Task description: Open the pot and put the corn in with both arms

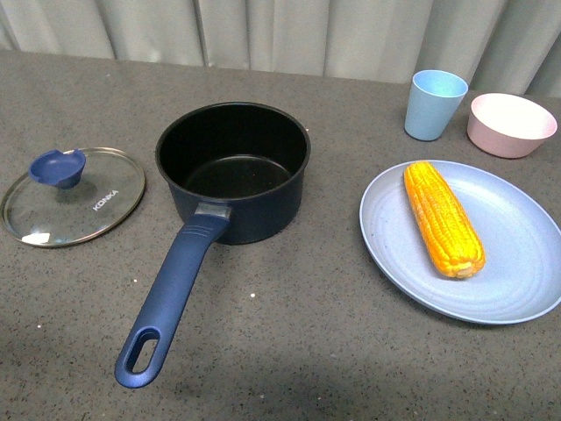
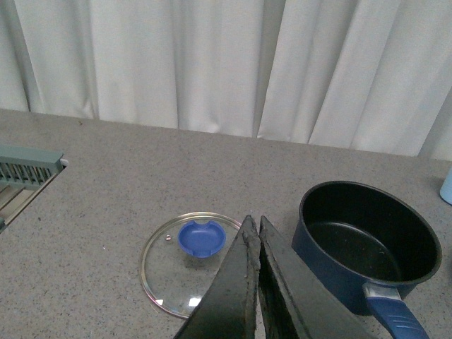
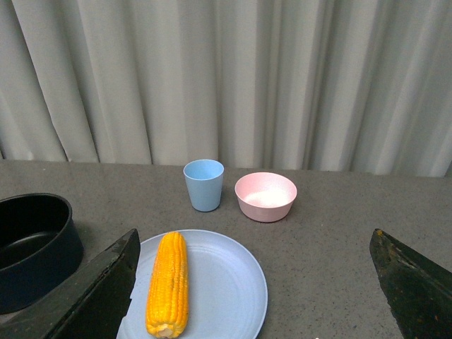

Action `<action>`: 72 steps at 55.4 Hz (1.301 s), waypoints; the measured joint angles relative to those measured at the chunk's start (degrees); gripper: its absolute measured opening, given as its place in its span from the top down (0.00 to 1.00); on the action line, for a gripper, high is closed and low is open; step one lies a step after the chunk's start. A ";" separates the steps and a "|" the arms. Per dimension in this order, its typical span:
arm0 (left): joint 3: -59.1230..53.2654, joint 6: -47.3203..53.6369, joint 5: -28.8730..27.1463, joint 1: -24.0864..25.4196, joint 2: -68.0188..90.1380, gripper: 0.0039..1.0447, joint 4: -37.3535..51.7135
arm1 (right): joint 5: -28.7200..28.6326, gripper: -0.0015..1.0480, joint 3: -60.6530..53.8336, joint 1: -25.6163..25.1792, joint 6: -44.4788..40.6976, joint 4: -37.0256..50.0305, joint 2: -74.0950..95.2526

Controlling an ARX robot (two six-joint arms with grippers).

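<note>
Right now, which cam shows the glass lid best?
Front view: the whole lid lies flat left of the pot, knob and KONKA mark readable. Left wrist view shows it too, but the left fingers hide part of its rim. Right wrist view misses it.

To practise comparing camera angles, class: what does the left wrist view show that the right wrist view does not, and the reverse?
Only the left wrist view: the glass lid lying flat on the table beside the pot, a slatted object, and the left pincer, shut. Only the right wrist view: the corn lying on the blue plate, the pink bowl, and the right pincer, wide open. Both: the uncovered pot, the grey table, the pale curtain.
</note>
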 joint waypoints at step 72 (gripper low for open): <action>-0.07 0.02 0.00 0.00 -42.86 0.97 -41.35 | 0.00 0.09 0.00 0.00 0.00 0.02 0.00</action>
